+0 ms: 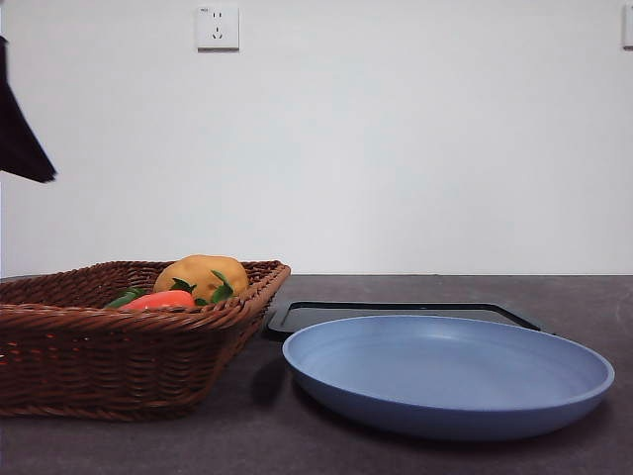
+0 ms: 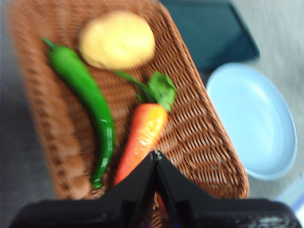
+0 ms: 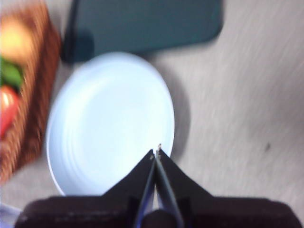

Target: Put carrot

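Note:
The carrot (image 2: 142,135) lies in the brown wicker basket (image 2: 199,137), red-orange with green leaves at its thick end; the front view shows that end (image 1: 158,299) just above the basket rim (image 1: 119,315). My left gripper (image 2: 156,154) hangs shut above the carrot's thin end, holding nothing. Over the near edge of the blue plate (image 3: 109,123) my right gripper (image 3: 156,151) is shut and empty too. A black arm tip (image 1: 22,139) shows at the front view's upper left.
A yellow-brown potato (image 2: 117,40) and a long green pepper (image 2: 85,95) share the basket with the carrot. The blue plate (image 1: 445,371) sits right of the basket, with a dark flat tray (image 1: 396,312) behind it.

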### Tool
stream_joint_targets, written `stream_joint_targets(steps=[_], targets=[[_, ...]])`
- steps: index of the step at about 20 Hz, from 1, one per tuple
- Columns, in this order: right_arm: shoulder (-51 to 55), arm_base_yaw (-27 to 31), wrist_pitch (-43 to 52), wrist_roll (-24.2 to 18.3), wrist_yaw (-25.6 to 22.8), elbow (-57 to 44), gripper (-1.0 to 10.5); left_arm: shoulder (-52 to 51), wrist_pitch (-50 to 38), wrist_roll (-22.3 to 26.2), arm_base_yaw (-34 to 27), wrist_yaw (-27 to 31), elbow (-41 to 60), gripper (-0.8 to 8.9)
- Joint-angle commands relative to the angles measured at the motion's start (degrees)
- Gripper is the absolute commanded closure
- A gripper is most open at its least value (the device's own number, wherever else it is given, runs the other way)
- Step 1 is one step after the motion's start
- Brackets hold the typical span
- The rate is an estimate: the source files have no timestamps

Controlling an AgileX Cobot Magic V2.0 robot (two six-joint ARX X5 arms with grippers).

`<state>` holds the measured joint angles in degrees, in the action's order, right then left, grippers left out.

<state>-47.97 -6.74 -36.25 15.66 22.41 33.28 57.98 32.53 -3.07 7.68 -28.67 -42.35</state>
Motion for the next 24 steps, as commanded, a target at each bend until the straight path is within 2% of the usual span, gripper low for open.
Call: stream_joint_targets(steps=[1,2,4,5,13,16,21,24], targets=[[-3.48,-0.07,0.55,-1.29,0.20,0.77,9.1,1.42,-0.83,2.36,1.31,-1.27,-1.01,7.96],[-5.03,-0.09,0.74,-1.22,0.17,0.77,8.5,1.46,-1.38,2.29,1.77,-2.21,-1.01,7.44],[-7.96,-0.17,1.62,-1.18,0.17,0.77,7.2,1.46,-2.27,2.21,2.40,-2.49,-1.01,5.78],[-9.31,-0.26,2.34,-1.18,0.17,0.77,6.9,1.46,-2.54,1.95,2.62,-2.51,-1.01,5.35],[-24.48,-5.09,13.49,0.70,0.17,0.77,7.2,1.46,-2.60,1.62,2.91,-2.91,-1.01,5.29],[-29.68,-6.88,16.98,2.58,0.09,0.77,7.2,1.46,-2.60,1.62,2.91,-2.86,-1.01,5.29],[-31.34,-6.88,17.38,2.97,-0.24,0.77,9.3,1.46,-2.71,1.64,2.91,-2.84,-1.01,5.29],[-30.42,-6.88,17.31,2.99,-0.22,0.77,9.4,1.46,-2.75,1.66,2.93,-2.82,-1.01,5.25]])
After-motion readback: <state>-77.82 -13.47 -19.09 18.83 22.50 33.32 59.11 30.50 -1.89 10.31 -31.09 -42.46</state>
